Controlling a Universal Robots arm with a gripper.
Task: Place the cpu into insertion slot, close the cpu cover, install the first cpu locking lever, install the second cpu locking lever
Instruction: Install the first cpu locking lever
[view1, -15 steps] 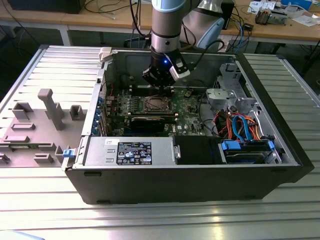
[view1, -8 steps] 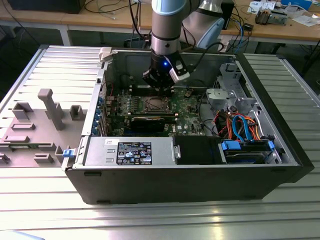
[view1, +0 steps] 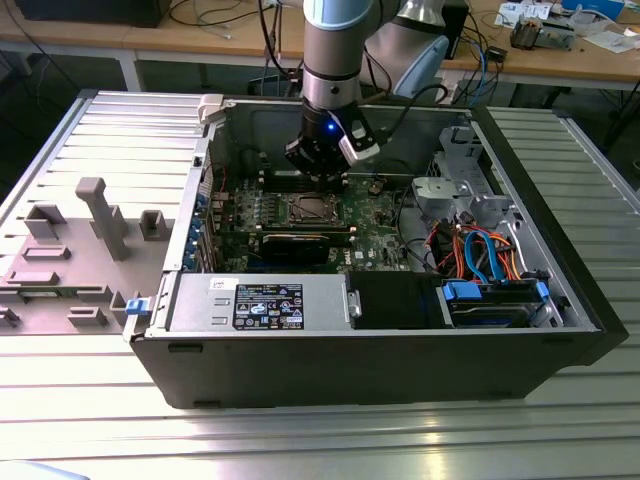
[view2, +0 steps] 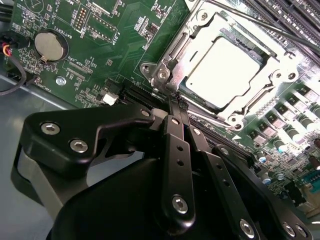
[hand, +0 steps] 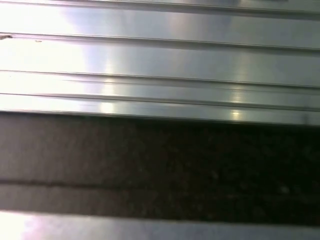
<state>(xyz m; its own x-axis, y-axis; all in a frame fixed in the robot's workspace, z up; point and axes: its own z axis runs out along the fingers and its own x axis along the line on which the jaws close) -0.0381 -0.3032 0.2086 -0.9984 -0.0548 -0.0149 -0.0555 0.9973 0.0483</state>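
Ribbed aluminium tabletop (view1: 90, 130) carries an opened computer case (view1: 380, 350) lying on its side, cluttered wooden benches behind it, as the arm's gripper (view1: 318, 165) hangs inside the case over the green motherboard (view1: 380, 240). In the second wrist view the cpu (view2: 227, 67) already sits in the insertion slot (view2: 176, 86), its pale metal top showing through the window of the cpu cover (view2: 260, 97), which appears folded down flat around the chip. That puts the work, by the look of it, at the locking levers: a thin metal rod (view2: 250, 20), seemingly one lever, runs along the far side of the socket, though whether it is latched cannot be judged from here. The gripper (view2: 176, 102) has its two slim black fingers (view2: 175, 135) drawn together with no visible gap, the tips down at the near edge of the socket frame. Nothing can be seen held between them; whether they pinch or merely press a lever end is hidden by the fingers themselves. Seating a lever would call for a steady push down and sideways under its retaining hook, without scraping the small components (view2: 280, 135) packed beside the socket. A coin battery (view2: 50, 46) sits well apart on the board.
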